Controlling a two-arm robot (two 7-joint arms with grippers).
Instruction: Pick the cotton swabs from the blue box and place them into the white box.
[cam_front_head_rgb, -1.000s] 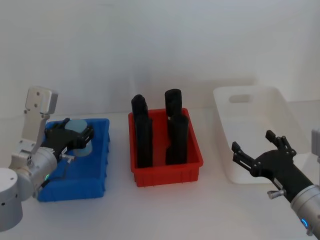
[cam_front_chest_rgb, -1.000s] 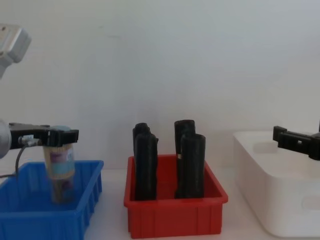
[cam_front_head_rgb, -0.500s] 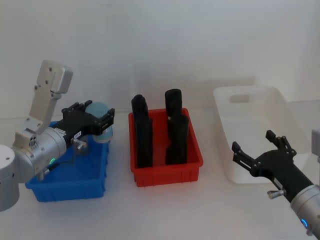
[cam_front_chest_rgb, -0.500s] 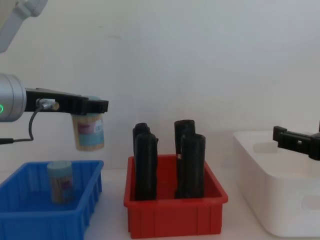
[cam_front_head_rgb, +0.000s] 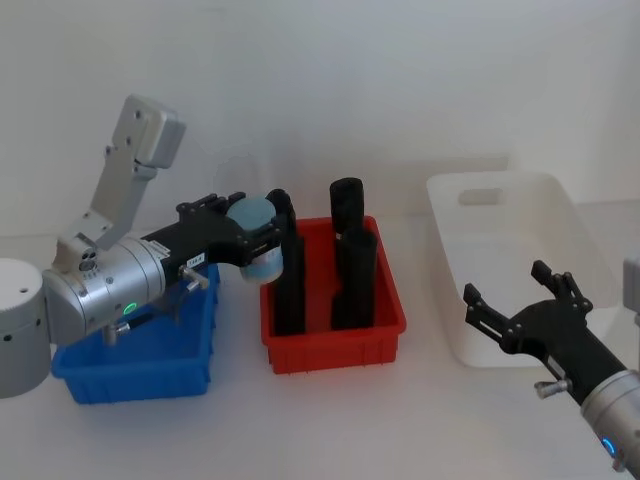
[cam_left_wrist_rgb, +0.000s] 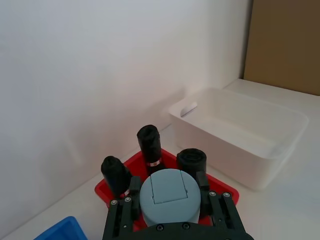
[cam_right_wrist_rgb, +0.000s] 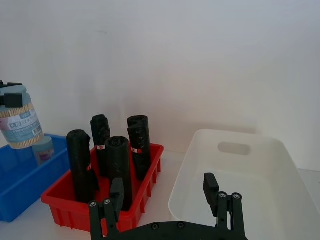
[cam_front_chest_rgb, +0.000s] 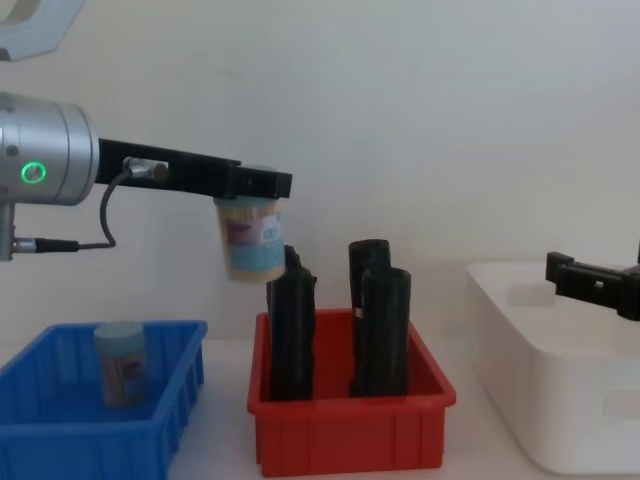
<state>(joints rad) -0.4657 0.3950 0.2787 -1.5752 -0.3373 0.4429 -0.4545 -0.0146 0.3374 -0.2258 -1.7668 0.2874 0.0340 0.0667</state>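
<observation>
- Far left, the blue box (cam_front_chest_rgb: 90, 440) has a loose jar (cam_front_chest_rgb: 121, 362) of swabs standing upright on its floor.
- The left gripper (cam_front_chest_rgb: 255, 187) is clamped on the held jar (cam_front_chest_rgb: 252, 245), its fingers closed around the lid end. The body hangs upright below them, in the air above the left edge of the red bin (cam_front_head_rgb: 335, 350).
- The jar looks light and stiff. Its clear wall is probably slick, so the lid end seems the surest hold; a hard squeeze might loosen the cap.
- The black rolls (cam_front_chest_rgb: 380, 330) stand in the red bin, just beside the hanging jar.
- The white box (cam_front_chest_rgb: 560, 400) sits at the right, well apart from the held jar.
- The right gripper (cam_front_head_rgb: 505, 282) hovers by the white box's near side, fingers spread wide and holding nothing.
</observation>
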